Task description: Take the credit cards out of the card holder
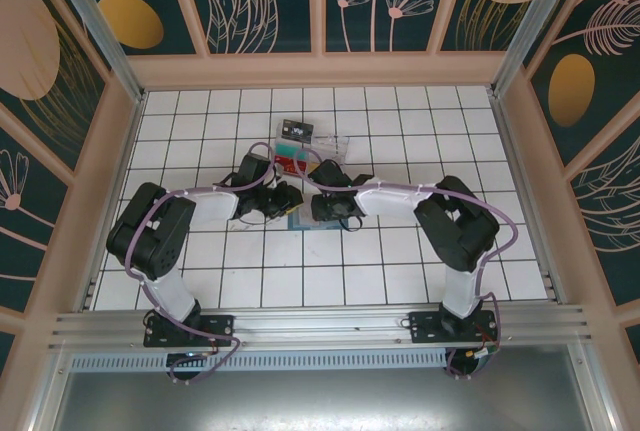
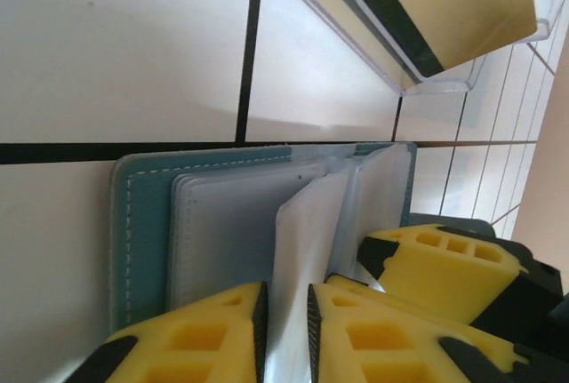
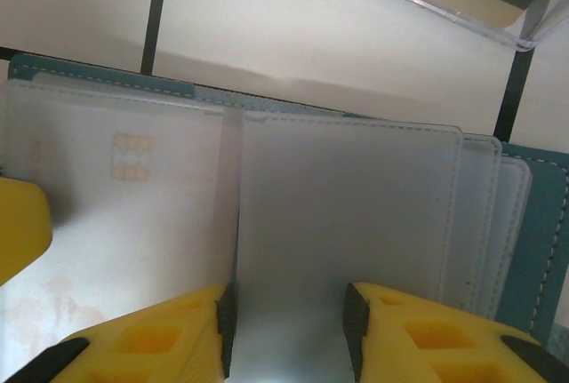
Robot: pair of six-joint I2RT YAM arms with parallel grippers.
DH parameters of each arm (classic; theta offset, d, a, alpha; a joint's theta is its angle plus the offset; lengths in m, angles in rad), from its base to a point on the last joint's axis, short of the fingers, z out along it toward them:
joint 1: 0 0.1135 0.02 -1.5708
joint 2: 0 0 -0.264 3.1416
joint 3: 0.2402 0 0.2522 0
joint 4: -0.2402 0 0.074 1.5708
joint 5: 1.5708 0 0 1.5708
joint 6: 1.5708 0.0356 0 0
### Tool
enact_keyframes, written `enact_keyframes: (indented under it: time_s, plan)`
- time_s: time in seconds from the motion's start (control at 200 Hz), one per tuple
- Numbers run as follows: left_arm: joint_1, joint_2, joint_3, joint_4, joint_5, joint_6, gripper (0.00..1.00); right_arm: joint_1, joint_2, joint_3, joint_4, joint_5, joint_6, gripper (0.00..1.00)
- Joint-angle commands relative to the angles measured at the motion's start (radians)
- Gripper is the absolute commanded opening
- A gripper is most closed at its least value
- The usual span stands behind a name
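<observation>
From above, the card holder (image 1: 303, 220) lies open on the white tiles just on the near side of the clear tray (image 1: 338, 143). Both arms meet over it, with the left gripper (image 1: 285, 201) and right gripper (image 1: 326, 207) side by side on the tray's near side. A red card (image 1: 290, 158) lies in the tray, and a small black card (image 1: 297, 131) sits at the tray's far edge. How the fingers stand cannot be told from here.

The left wrist camera is closer. The left gripper's 2 yellow fingers (image 2: 222, 334) are nearly closed on 1 frosted leaf of the card holder, which stands upright between them. One yellow finger of the right gripper sits just beside it. In the tray beyond lies a gold card (image 2: 462, 1) with a dark stripe.

The right wrist camera adds a chip card (image 3: 133, 156) showing faintly through a flat frosted leaf, on the tray's near side. The right gripper's fingers stand partly apart with another leaf between them. I cannot tell whether they press on it.
</observation>
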Motion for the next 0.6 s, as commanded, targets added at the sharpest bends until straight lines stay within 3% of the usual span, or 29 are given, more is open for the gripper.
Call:
enact_keyframes:
  time_s: [0.0,0.265,0.591]
  plan:
    - [-0.006,-0.006,0.006,0.033,0.019,0.01,0.15,-0.019,-0.038,-0.055,0.001,-0.049,0.023,0.38]
    - [-0.009,-0.003,-0.005,0.065,0.032,-0.006,0.16,-0.041,-0.227,-0.107,0.14,-0.075,0.034,0.41]
    - [-0.025,-0.012,-0.013,0.196,0.13,-0.066,0.37,-0.124,-0.415,-0.223,0.218,-0.01,0.104,0.45]
